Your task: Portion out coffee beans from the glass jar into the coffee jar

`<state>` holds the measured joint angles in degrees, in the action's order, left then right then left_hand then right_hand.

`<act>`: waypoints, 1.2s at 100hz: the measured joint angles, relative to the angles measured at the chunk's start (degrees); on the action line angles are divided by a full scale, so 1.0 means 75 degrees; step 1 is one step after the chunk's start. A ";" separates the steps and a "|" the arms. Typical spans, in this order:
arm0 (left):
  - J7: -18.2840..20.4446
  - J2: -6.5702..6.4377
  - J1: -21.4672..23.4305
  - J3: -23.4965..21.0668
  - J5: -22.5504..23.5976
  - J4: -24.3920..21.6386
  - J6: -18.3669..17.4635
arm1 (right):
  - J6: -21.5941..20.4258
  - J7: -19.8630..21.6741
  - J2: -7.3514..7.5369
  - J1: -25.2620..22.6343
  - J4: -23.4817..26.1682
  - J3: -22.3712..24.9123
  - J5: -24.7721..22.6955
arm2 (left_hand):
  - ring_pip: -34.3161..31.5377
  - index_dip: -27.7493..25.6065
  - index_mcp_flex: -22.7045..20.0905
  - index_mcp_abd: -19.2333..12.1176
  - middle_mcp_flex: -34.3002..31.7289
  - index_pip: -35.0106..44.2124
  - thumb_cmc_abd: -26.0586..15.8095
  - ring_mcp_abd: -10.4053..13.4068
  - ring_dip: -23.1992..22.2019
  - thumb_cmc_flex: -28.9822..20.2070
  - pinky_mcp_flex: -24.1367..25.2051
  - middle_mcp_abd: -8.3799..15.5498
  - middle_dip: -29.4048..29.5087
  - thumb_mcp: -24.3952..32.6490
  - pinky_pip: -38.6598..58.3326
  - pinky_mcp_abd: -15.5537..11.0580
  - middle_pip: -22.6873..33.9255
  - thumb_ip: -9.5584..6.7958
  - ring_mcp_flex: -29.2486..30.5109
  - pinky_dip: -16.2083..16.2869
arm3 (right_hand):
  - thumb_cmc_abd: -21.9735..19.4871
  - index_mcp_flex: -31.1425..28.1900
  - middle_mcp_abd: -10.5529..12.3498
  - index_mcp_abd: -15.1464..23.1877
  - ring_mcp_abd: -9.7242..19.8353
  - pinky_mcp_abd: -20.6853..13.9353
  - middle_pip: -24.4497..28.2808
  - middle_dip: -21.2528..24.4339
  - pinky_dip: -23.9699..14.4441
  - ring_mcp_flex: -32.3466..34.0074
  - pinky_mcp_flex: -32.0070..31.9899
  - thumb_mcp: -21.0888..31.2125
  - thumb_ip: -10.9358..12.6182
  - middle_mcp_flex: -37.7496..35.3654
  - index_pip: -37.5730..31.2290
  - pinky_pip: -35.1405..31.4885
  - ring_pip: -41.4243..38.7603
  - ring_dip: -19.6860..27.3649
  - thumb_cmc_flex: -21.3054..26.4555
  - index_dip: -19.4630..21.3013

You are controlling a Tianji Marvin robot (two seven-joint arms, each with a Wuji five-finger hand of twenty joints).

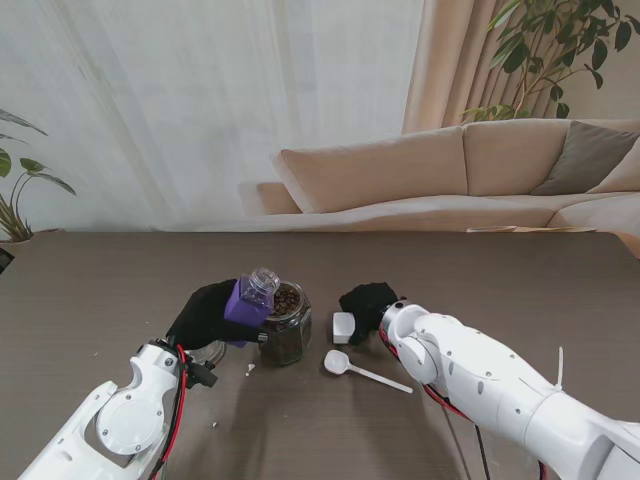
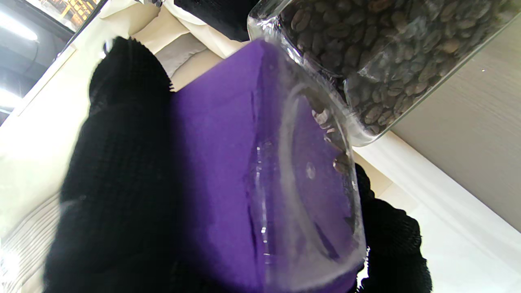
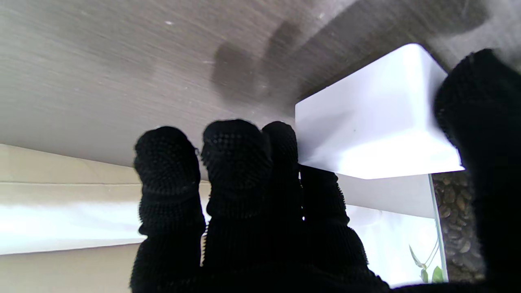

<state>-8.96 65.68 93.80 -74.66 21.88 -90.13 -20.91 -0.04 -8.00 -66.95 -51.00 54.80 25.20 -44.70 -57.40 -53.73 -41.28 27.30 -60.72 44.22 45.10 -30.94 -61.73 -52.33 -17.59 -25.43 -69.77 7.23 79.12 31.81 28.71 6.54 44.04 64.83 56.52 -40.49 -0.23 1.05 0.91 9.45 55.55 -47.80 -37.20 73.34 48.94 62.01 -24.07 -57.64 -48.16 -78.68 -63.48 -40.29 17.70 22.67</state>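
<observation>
My left hand (image 1: 205, 312) is shut on the small clear coffee jar (image 1: 250, 298) with a purple label, held tilted off the table, its open mouth up beside the rim of the glass jar (image 1: 287, 325). The glass jar stands upright, open and full of coffee beans. The left wrist view shows the purple coffee jar (image 2: 228, 162) between black fingers (image 2: 118, 183), close to the bean-filled glass jar (image 2: 386, 61). My right hand (image 1: 368, 305) rests on the table right of the glass jar, fingers and thumb closed on a white square lid (image 1: 343, 327), also in the right wrist view (image 3: 366, 122).
A white scoop (image 1: 345, 363) lies on the table nearer to me than the lid, handle pointing right. A round glass lid (image 1: 210, 352) sits partly hidden under my left wrist. Small crumbs (image 1: 250, 369) lie near the glass jar. A sofa stands beyond the table's far edge.
</observation>
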 measured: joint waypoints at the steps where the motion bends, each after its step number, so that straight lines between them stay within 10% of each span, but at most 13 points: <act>1: -0.0001 0.0000 0.0000 0.0000 0.0000 0.0000 0.0000 | 0.0000 0.0010 0.0004 -0.0008 0.0013 0.0025 -0.0001 | 0.0000 0.0000 0.0000 0.0000 0.0000 0.0000 0.0000 0.0000 0.0000 0.0000 0.0000 0.0000 0.0000 0.0000 0.0000 0.0000 0.0000 0.0000 0.0000 0.0000 | 0.0000 0.0000 0.0000 -0.0001 0.0000 -0.0001 0.0000 0.0000 0.0000 0.0001 0.0000 0.0000 0.0000 0.0000 0.0000 0.0000 0.0000 0.0000 0.0000 0.0000; 63: 0.0025 -0.0004 -0.0016 -0.0024 0.0009 0.0012 -0.0087 | 0.0584 0.0924 0.0119 -0.0669 0.0980 0.1497 0.0863 | 0.0000 0.0000 0.0000 0.0000 0.0000 0.0000 0.0000 0.0000 0.0000 0.0000 0.0000 0.0000 0.0000 0.0000 0.0000 0.0000 0.0000 0.0000 0.0000 0.0000 | 0.0123 -0.0277 -0.0126 -0.0221 0.0002 -0.0007 0.0000 -0.0122 0.0002 0.0003 0.0000 -0.0001 -0.0007 -0.0193 0.0003 0.0000 0.0004 -0.0078 -0.0001 -0.0001; 120: 0.0174 -0.0026 -0.0265 0.0119 -0.0115 0.0155 -0.0181 | 0.1451 0.1483 0.0246 -0.1905 0.3546 0.3657 0.1576 | 0.0000 0.0000 0.0000 0.0000 0.0000 0.0000 0.0000 0.0000 0.0000 0.0000 0.0000 0.0000 0.0000 0.0000 0.0000 0.0000 0.0000 0.0000 0.0000 0.0000 | 0.0123 -0.0386 -0.0255 -0.0439 -0.0144 0.0039 0.0000 -0.0196 0.0002 0.0004 0.0000 -0.0001 -0.0007 -0.0212 0.0003 0.0000 0.0004 -0.0080 -0.0001 -0.0001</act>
<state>-7.65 65.48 91.81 -73.77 21.02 -88.97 -22.27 10.85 3.12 -65.11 -65.28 81.39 52.62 -32.88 -57.40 -53.73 -41.28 27.30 -60.72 44.22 45.10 -30.94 -61.73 -52.33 -17.59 -25.43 -69.77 7.23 79.12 31.81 28.71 6.54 44.04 64.84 57.45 -43.38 -2.14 -2.25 -0.17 9.75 55.55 -49.28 -37.18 73.37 48.94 62.00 -24.12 -59.23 -48.13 -78.68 -63.46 -40.89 17.70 22.66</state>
